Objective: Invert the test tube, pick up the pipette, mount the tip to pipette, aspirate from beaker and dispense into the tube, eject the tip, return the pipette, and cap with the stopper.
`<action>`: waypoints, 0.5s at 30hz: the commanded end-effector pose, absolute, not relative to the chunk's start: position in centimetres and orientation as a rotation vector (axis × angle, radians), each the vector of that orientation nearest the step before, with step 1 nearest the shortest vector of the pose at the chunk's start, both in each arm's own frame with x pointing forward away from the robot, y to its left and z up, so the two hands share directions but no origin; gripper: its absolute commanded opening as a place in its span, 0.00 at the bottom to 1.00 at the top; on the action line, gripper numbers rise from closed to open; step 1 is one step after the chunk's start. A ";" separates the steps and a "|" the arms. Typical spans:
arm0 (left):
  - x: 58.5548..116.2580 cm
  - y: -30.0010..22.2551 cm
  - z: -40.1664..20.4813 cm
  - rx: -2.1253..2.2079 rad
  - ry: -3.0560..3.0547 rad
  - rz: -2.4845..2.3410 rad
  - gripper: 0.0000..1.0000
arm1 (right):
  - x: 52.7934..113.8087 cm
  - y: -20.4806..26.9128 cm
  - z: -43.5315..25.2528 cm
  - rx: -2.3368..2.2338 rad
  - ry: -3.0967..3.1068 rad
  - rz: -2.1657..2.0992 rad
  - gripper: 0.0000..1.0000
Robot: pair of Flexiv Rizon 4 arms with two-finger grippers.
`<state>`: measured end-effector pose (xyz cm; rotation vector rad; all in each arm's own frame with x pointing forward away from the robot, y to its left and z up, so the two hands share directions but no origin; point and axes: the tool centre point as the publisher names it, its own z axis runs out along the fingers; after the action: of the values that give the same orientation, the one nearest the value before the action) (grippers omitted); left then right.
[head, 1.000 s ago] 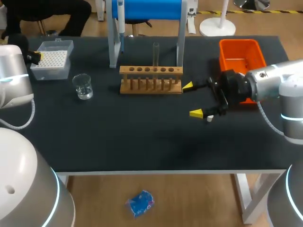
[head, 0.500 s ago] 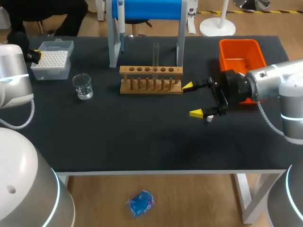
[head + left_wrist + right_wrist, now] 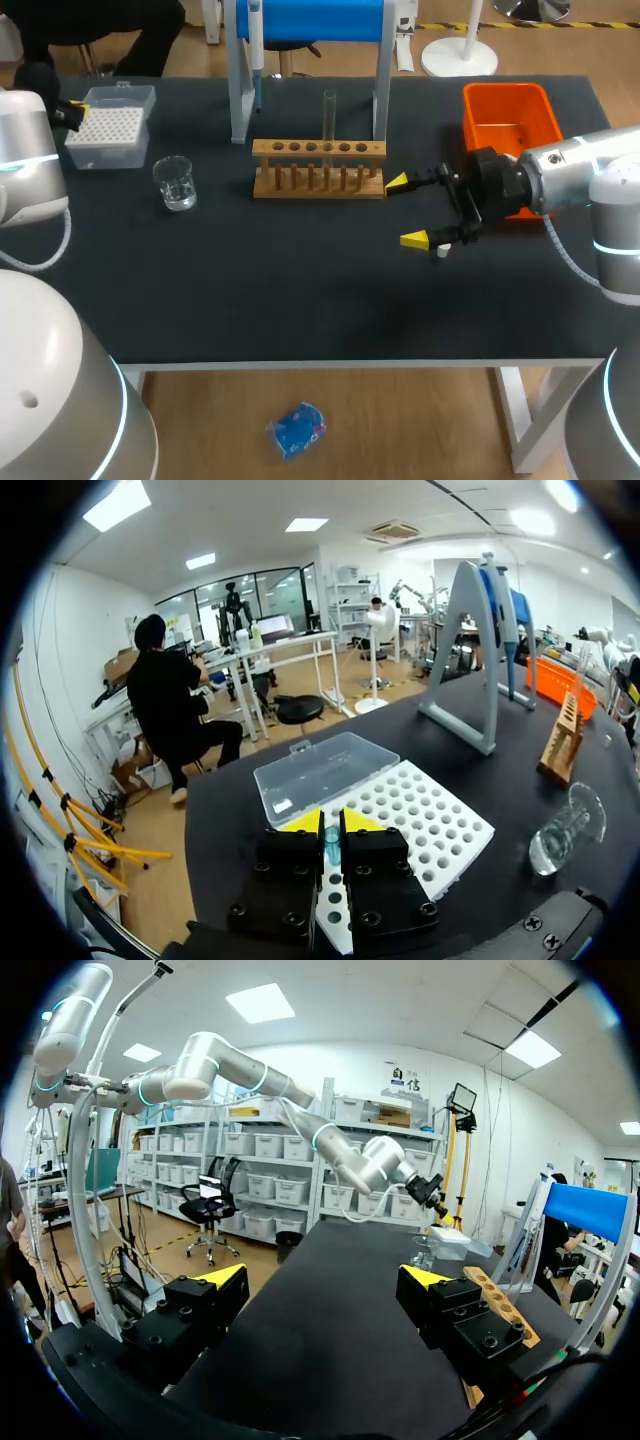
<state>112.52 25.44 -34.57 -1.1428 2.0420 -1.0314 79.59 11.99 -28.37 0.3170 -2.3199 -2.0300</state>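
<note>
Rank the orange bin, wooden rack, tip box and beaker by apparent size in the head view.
1. orange bin, partly hidden.
2-3. wooden rack and tip box: too alike to rank.
4. beaker.

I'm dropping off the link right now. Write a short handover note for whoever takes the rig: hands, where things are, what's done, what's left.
Hands: left hand shut, over the tip box; right hand open, empty, by the right end of the rack.
Things: test tube upright in the rack; pipette hanging on its stand; beaker left of the rack.
Done: tube appears set in place.
Left: pick up pipette, mount tip, aspirate, dispense, eject, return pipette, cap the tube.
</note>
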 end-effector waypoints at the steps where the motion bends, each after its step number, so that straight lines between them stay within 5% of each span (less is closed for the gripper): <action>1: 112.2 25.4 -34.0 -1.137 2.036 -1.031 0.00 | 79.6 12.0 -28.4 0.318 -2.320 -2.031 1.00; 15: 111.9 25.3 -31.8 -1.098 2.015 -1.018 0.00 | 79.6 12.0 -28.4 0.318 -2.320 -2.031 1.00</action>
<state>112.45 25.36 -32.06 -1.1005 2.0232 -1.0180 79.59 11.99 -28.37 0.3171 -2.3200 -2.0301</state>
